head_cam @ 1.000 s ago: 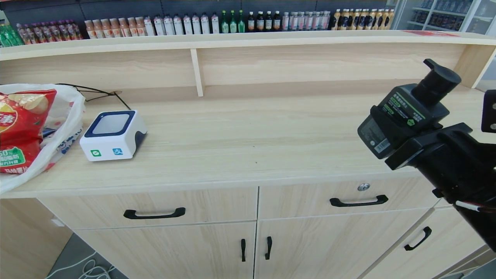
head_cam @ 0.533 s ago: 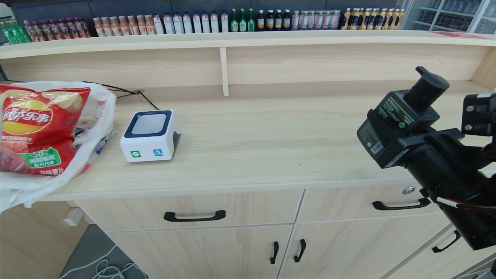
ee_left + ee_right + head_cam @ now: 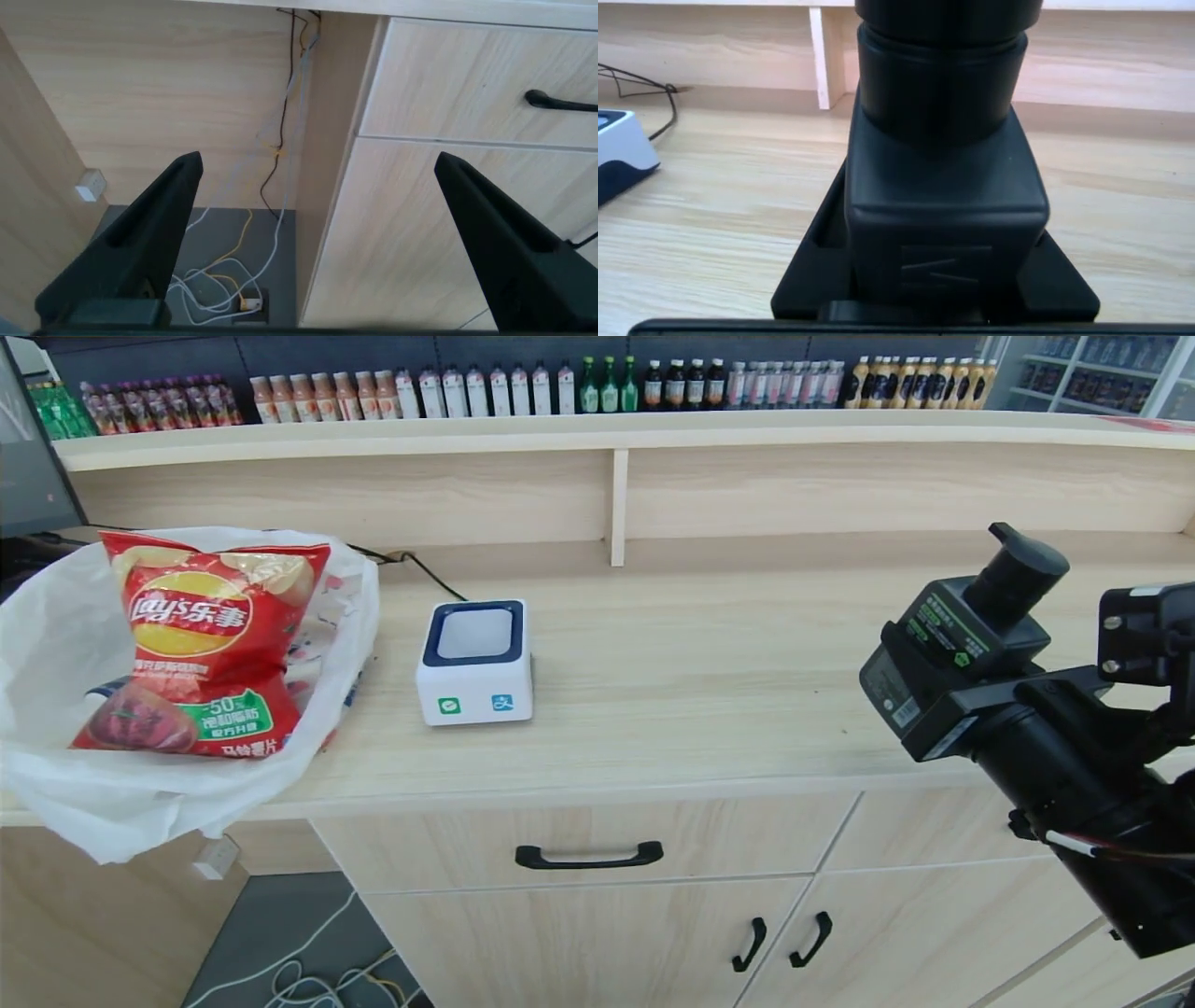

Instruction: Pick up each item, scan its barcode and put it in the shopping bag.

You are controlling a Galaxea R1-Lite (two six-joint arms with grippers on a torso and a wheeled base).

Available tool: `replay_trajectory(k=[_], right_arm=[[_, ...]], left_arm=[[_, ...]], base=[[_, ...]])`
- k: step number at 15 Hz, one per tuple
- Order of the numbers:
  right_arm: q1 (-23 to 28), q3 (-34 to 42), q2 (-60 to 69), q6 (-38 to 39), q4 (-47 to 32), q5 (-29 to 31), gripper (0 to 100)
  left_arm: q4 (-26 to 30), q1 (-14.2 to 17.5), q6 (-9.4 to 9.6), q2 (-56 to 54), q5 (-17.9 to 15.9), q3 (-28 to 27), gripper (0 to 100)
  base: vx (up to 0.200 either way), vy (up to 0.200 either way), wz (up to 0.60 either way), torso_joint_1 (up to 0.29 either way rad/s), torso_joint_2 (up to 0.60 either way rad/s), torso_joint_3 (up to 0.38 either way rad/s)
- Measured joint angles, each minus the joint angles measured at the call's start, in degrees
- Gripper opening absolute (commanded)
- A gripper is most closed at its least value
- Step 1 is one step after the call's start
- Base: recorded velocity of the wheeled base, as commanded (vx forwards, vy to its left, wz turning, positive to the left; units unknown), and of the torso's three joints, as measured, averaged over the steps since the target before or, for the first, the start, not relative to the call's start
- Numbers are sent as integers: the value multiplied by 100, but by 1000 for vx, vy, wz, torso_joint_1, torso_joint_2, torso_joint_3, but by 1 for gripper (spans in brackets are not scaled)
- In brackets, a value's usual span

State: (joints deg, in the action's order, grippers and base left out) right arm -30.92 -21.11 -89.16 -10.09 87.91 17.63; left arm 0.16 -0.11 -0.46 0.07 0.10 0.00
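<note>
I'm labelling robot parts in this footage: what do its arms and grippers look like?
The left gripper has two matte black, wedge-shaped fingers that taper to the tips. The right gripper has flat, bar-like black fingers on a boxy black right arm, with a thin white and red cable near the wrist.

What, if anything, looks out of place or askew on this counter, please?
Nothing is spilled or damaged. The shopping bag sags over the left front edge of the counter, with the chip bag leaning inside, and the black bottle is held tilted.

Light wooden counter (image 3: 709,691) with white scanner (image 3: 476,663) beside plastic shopping bag (image 3: 51,644).
</note>
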Motion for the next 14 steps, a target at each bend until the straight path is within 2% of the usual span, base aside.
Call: replay_trajectory(k=[14], right_arm=[[-37, -178, -223, -24, 41, 2, 0]], left_arm=[[0, 4, -20, 2, -2, 0, 100]], base=[[0, 200, 0, 2, 2, 3]])
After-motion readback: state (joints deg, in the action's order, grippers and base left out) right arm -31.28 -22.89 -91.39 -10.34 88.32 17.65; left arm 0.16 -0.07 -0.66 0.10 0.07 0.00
